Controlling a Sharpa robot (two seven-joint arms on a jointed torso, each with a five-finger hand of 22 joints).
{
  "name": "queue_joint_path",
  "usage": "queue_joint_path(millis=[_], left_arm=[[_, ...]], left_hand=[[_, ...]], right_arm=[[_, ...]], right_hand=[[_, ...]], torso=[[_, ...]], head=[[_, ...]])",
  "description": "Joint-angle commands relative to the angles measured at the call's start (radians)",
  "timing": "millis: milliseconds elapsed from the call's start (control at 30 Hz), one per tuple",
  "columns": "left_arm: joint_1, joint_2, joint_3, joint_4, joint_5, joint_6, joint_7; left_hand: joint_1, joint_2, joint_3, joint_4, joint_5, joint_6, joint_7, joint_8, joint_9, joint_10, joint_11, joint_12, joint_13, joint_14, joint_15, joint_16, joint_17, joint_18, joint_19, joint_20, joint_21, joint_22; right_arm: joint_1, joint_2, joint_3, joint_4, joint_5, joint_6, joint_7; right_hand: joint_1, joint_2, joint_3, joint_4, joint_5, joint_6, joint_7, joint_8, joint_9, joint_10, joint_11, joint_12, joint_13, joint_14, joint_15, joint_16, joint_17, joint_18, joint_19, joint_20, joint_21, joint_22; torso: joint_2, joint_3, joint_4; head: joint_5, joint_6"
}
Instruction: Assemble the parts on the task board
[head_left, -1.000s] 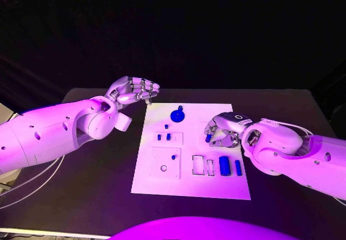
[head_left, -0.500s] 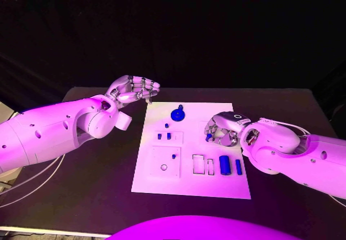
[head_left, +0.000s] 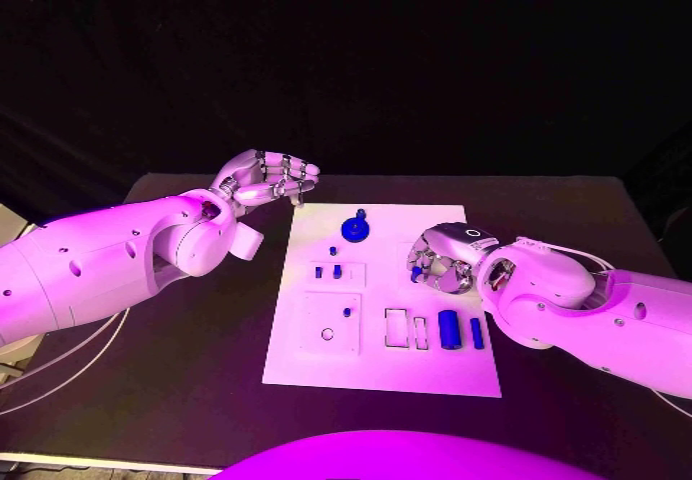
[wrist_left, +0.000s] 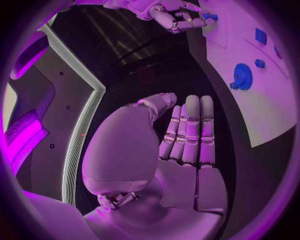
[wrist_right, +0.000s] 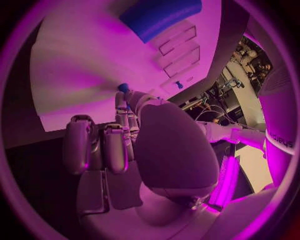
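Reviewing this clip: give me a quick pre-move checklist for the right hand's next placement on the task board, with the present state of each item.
1. Right hand holds a part: ok; a small blue part sits at its fingertips.
2. Right hand is over the task board: ok, above its right side.
3. Left hand is off the board: ok; it is curled past the far left corner, holding nothing.
4. Grip is secure: cannot tell; the contact is mostly hidden by the fingers.
5. Target slot is free: cannot tell; the hand covers the board beneath it.
6. Other parts undisturbed: ok; the blue disc and two blue cylinders lie on the board.
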Motion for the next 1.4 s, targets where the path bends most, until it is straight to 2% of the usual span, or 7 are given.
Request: queue_joint_path(millis=[33, 433, 700, 967, 1133, 1400], left_arm=[[0.0, 0.0, 0.001, 0.0, 0.006, 0.01, 0.005], [0.0, 0.001, 0.001, -0.004, 0.006, 0.011, 0.005], [0.0, 0.003, 0.001, -0.008, 0.006, 0.011, 0.005], [0.0, 0.006, 0.001, -0.01, 0.007, 0.013, 0.005], [0.0, 0.008, 0.001, -0.01, 0.007, 0.015, 0.005], [0.0, 0.014, 0.001, -0.011, 0.007, 0.018, 0.005]], left_hand=[[-0.003, 0.01, -0.005, 0.001, 0.003, -0.003, 0.002, 0.007, -0.001, -0.007, 0.002, 0.005, -0.001, -0.007, 0.003, -0.005, -0.002, 0.014, -0.006, 0.003, -0.007, -0.001], [0.0, 0.011, -0.005, -0.002, 0.003, -0.004, 0.002, 0.008, -0.001, -0.008, 0.002, 0.006, -0.001, -0.008, 0.003, -0.005, -0.002, 0.015, -0.006, 0.002, -0.006, -0.001], [0.002, 0.012, -0.004, -0.004, 0.003, -0.004, 0.001, 0.008, -0.001, -0.009, 0.002, 0.007, -0.001, -0.008, 0.002, -0.005, -0.002, 0.015, -0.005, 0.002, -0.006, -0.001], [0.002, 0.012, -0.004, -0.004, 0.003, -0.004, 0.001, 0.008, -0.001, -0.009, 0.002, 0.007, -0.001, -0.008, 0.002, -0.005, -0.002, 0.015, -0.005, 0.002, -0.006, -0.001], [0.002, 0.012, -0.004, -0.004, 0.003, -0.004, 0.001, 0.008, -0.001, -0.009, 0.002, 0.007, -0.001, -0.008, 0.002, -0.005, -0.002, 0.015, -0.005, 0.002, -0.006, -0.001], [0.002, 0.013, -0.004, -0.004, 0.003, -0.005, 0.002, 0.01, -0.001, -0.011, 0.003, 0.008, -0.001, -0.009, 0.003, -0.005, -0.002, 0.015, -0.005, 0.002, -0.005, 0.0]], right_arm=[[-0.002, 0.0, 0.0, 0.003, -0.022, -0.052, -0.01], [0.003, -0.023, 0.004, 0.043, 0.022, -0.099, -0.012], [0.026, -0.045, 0.01, 0.085, 0.084, -0.103, -0.009], [0.04, -0.044, 0.011, 0.149, 0.107, -0.098, 0.001], [0.031, -0.01, 0.01, 0.184, 0.092, -0.099, 0.012], [-0.009, 0.082, 0.005, 0.197, 0.058, -0.109, 0.042]], right_hand=[[-0.004, 0.016, 0.012, -0.006, 0.01, 0.006, 0.004, 0.021, 0.035, 0.007, 0.0, -0.007, 0.003, 0.052, -0.009, 0.001, -0.001, -0.02, 0.048, -0.009, 0.005, 0.181], [-0.019, 0.013, 0.033, -0.023, 0.017, 0.005, 0.005, 0.034, 0.051, 0.02, 0.0, -0.02, 0.007, 0.053, -0.009, 0.002, 0.003, -0.021, 0.049, -0.009, 0.011, 0.185], [-0.029, 0.01, 0.042, -0.03, 0.017, 0.004, 0.005, 0.041, 0.06, 0.027, 0.0, -0.027, 0.01, 0.053, -0.01, 0.001, 0.001, -0.021, 0.05, -0.009, 0.013, 0.186], [-0.033, 0.008, 0.045, -0.035, 0.017, 0.004, 0.005, 0.044, 0.063, 0.03, 0.0, -0.029, 0.01, 0.053, -0.01, 0.001, 0.0, -0.022, 0.05, -0.008, 0.015, 0.187], [-0.034, 0.008, 0.047, -0.036, 0.018, 0.003, 0.005, 0.045, 0.065, 0.031, 0.0, -0.031, 0.011, 0.053, -0.01, 0.001, 0.001, -0.022, 0.05, -0.008, 0.015, 0.188], [-0.04, 0.006, 0.055, -0.045, 0.023, 0.0, 0.007, 0.05, 0.071, 0.034, 0.001, -0.038, 0.012, 0.052, -0.009, 0.0, 0.0, -0.022, 0.049, -0.007, 0.014, 0.188]], torso=[[0.0, 0.0, -0.0001], [-0.001, -0.0001, -0.0002], [-0.001, -0.0009, 0.0002], [0.0, -0.0006, -0.0011], [0.0, 0.0001, -0.0009], [0.0, -0.0008, 0.0011]], head=[[-0.001, 0.001], [-0.003, 0.005], [-0.005, 0.008], [0.004, 0.006], [0.009, 0.004], [0.02, 0.004]])
